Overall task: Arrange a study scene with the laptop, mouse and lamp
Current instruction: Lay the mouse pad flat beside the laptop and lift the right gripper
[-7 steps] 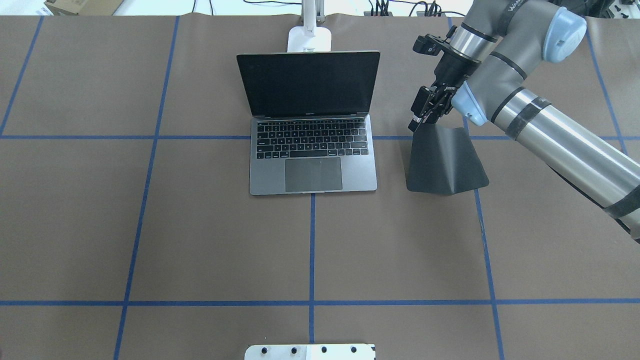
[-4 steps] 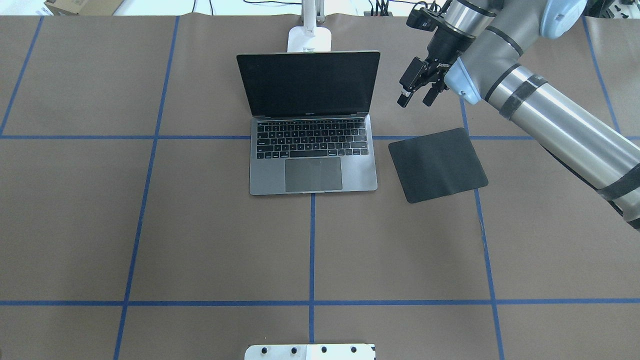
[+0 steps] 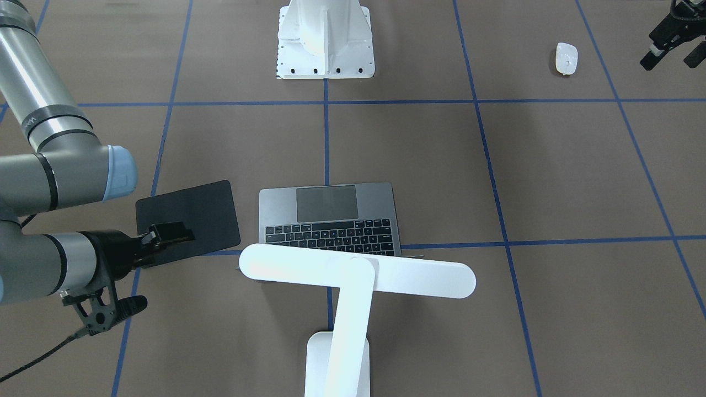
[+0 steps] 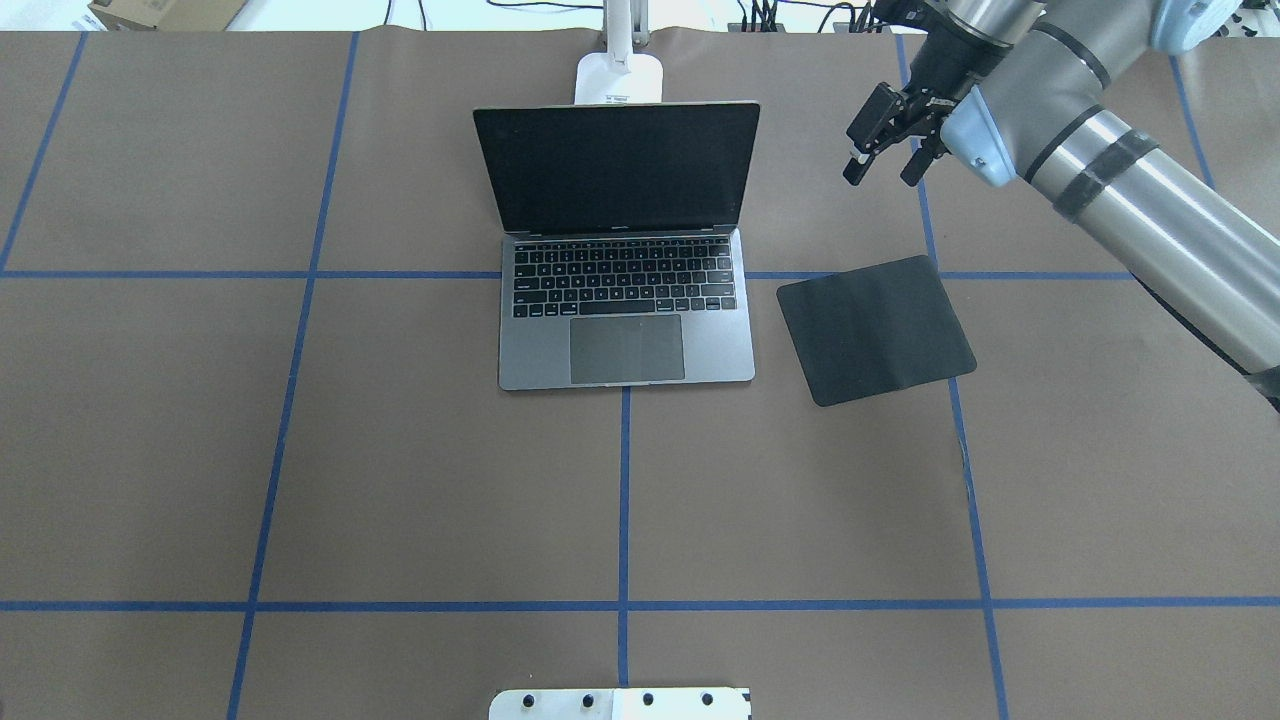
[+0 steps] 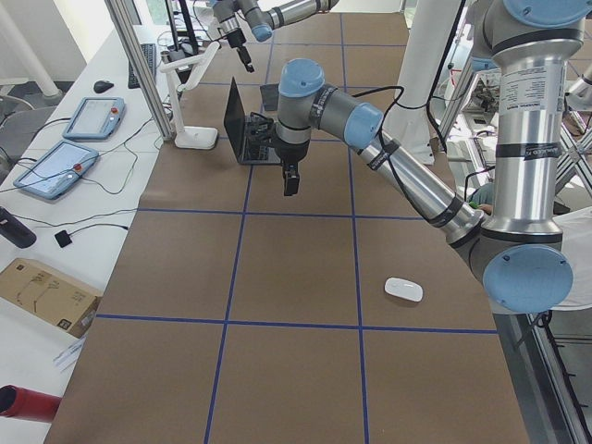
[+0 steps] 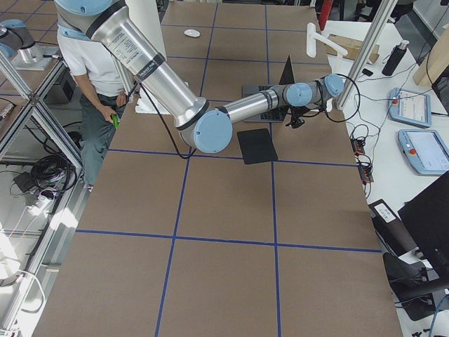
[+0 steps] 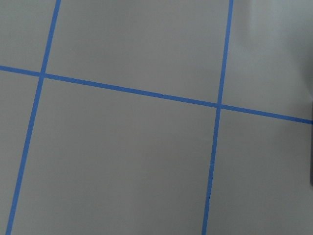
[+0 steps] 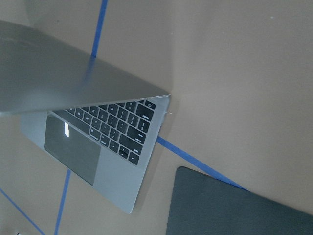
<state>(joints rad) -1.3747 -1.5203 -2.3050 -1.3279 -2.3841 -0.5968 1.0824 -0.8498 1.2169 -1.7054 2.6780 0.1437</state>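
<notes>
Two cameras told different halves of it. The overhead view caught the laptop (image 4: 625,345) open at the far middle of the table (image 4: 400,480), screen dark, with only the foot of the lamp (image 4: 619,78) peeking out behind the lid, and no mouse in shot. The front-facing view filled that in. The mouse (image 3: 566,58) sat alone on the robot's left side, well apart from the laptop, and the lamp's long bar head hung across the laptop's lid, hiding the screen.

That same view caught the left gripper (image 3: 668,54) at its top right corner, fingers spread wide and holding nothing. It hung in the air beside the mouse with a clear gap between them. The overhead view missed that arm altogether, and the left wrist camera showed just bare table and blue tape lines (image 7: 132,89).

Over to the right gripper (image 4: 880,172): jaws parted, empty, raised just off the laptop screen's right edge. It was beyond the far edge of the black mouse pad (image 4: 875,330), which lay flat beside the laptop's right side. Its wrist camera looked down on the laptop's right-hand corner and one corner of the pad.
</notes>
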